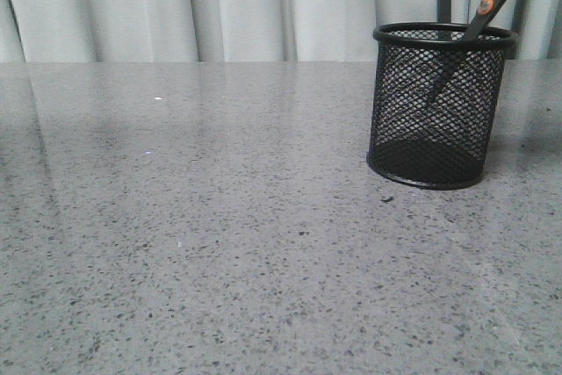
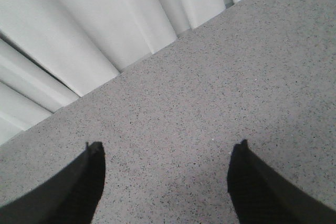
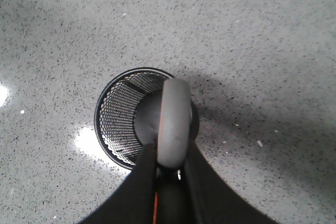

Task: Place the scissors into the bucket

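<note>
Neither pincer showed in the front view. On the right side of the grey speckled table [image 1: 219, 243] stood the bucket [image 1: 439, 107], upright, its black mesh wall and solid rim plain to see. The scissors [image 1: 487, 8] slanted down into it from the upper right corner: the blades passed over the rim and their dark tip showed through the mesh, partway down inside the cup and not at its base. An orange pivot spot marked the blades just above the rim. The handles ran out of the picture at the top, so whatever held them was out of sight there. Pale curtains [image 1: 237, 6] hung behind the table.

From the left wrist, the left gripper [image 2: 165, 182] had its two dark fingers [image 2: 79, 190] set wide apart, with nothing between them but bare tabletop. The curtains' folds met the table's far edge beyond the fingers.

From the right wrist, the right gripper [image 3: 168, 174] was closed on the scissors [image 3: 173, 121], its black fingers [image 3: 134, 192] pressed against either side of the handles. One grey handle loop stood up directly over the bucket [image 3: 118, 119], covering much of its mouth; a thin orange line ran along the loop and again lower between the fingers. The bucket's round rim and mesh inside wall showed beside the loop. The blades themselves were hidden beneath the handle in this view.
</note>
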